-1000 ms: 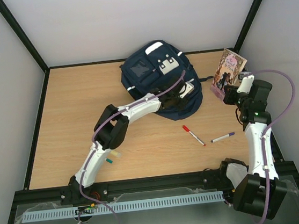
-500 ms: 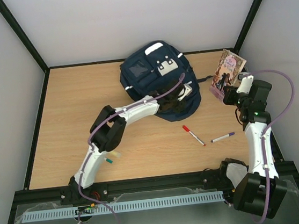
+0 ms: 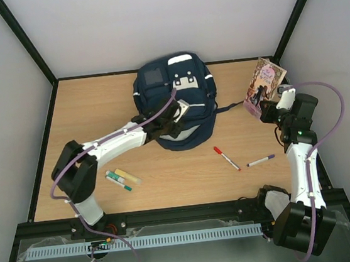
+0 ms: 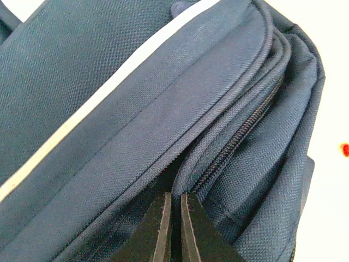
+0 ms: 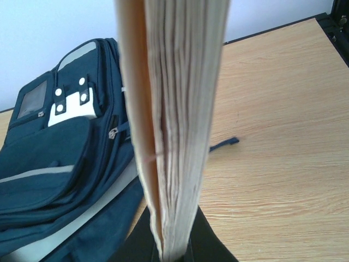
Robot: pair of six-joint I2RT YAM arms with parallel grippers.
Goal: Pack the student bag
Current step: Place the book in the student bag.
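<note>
The student bag (image 3: 158, 92), navy with white stripes and patches, lies at the back middle of the table. My left gripper (image 3: 172, 120) rests on the bag's near right part. In the left wrist view its jaws (image 4: 175, 197) are shut, pinching a fold of the bag's fabric (image 4: 188, 164) beside a zipper (image 4: 240, 134). At the right, my right gripper (image 3: 272, 108) is shut on a book (image 3: 264, 85) with a colourful cover, held upright above the table. The right wrist view shows the book's page edges (image 5: 180, 109) rising from that gripper (image 5: 174, 254), with the bag (image 5: 49, 164) to its left.
A red pen (image 3: 227, 158) and a purple pen (image 3: 260, 160) lie on the wood in front of the bag, to the right. A green marker (image 3: 119, 180) and a yellow highlighter (image 3: 128, 176) lie near the left arm's elbow. A loose bag strap (image 3: 229, 107) trails toward the book.
The left gripper closed on the bag's fabric and drew the bag to the left; its elbow swung left, uncovering the green marker and yellow highlighter. The right arm and book stayed put.
</note>
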